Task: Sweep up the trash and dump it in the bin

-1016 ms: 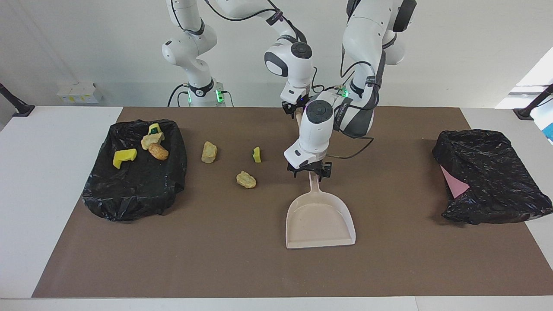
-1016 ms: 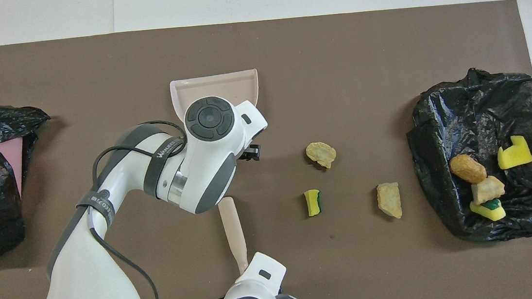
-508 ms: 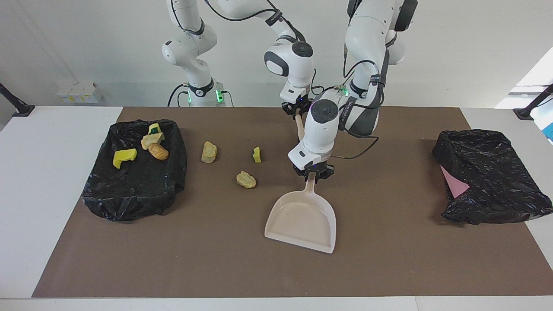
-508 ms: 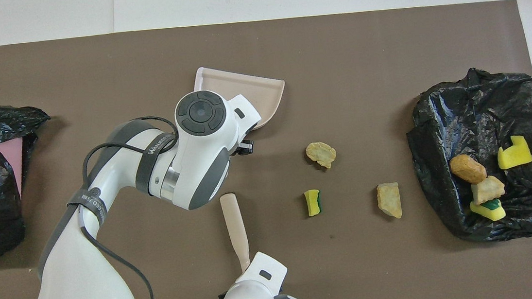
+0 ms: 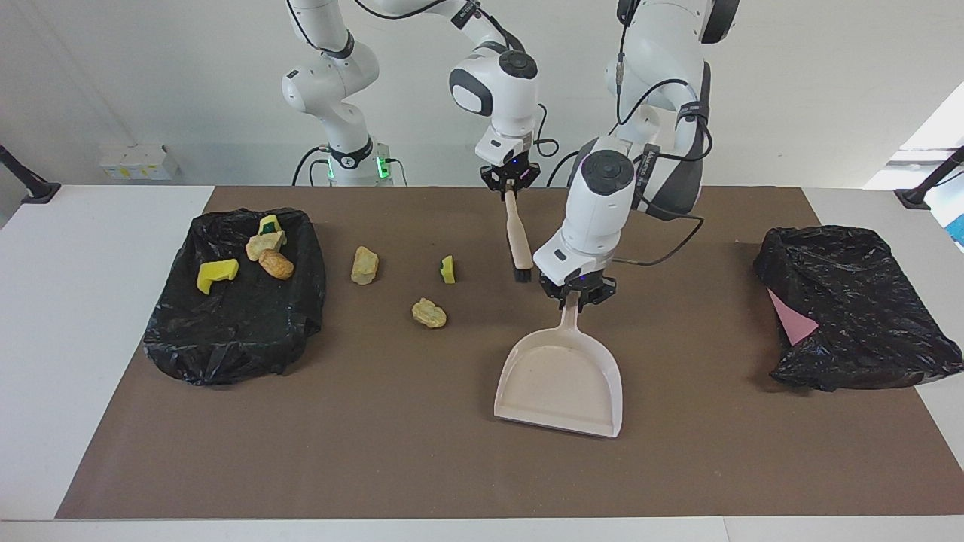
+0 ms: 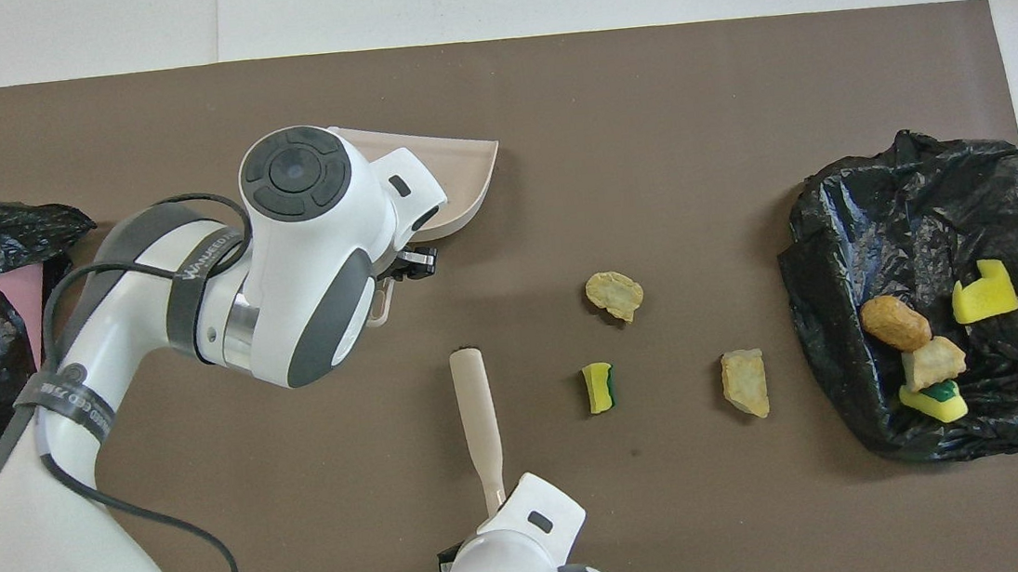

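My left gripper [image 5: 576,290] is shut on the handle of the beige dustpan [image 5: 561,376], whose mouth points away from the robots; the pan also shows in the overhead view [image 6: 461,178]. My right gripper [image 5: 510,181] is shut on the beige brush [image 5: 517,237], bristles down, beside the pan's handle; the brush shows in the overhead view [image 6: 476,411]. Three pieces of trash lie loose on the mat: a tan lump [image 5: 364,265], a green-backed yellow sponge [image 5: 448,269] and a tan lump [image 5: 428,313]. Several more pieces [image 5: 265,245] lie in the black-lined bin [image 5: 233,331].
The bin stands at the right arm's end of the brown mat [image 5: 376,452]. A second black bag [image 5: 866,316] with a pink sheet [image 5: 791,320] in it lies at the left arm's end.
My left gripper has swung the dustpan and carried it toward the left arm's end. My right gripper has shifted the brush slightly toward the loose trash. The trash has not moved.
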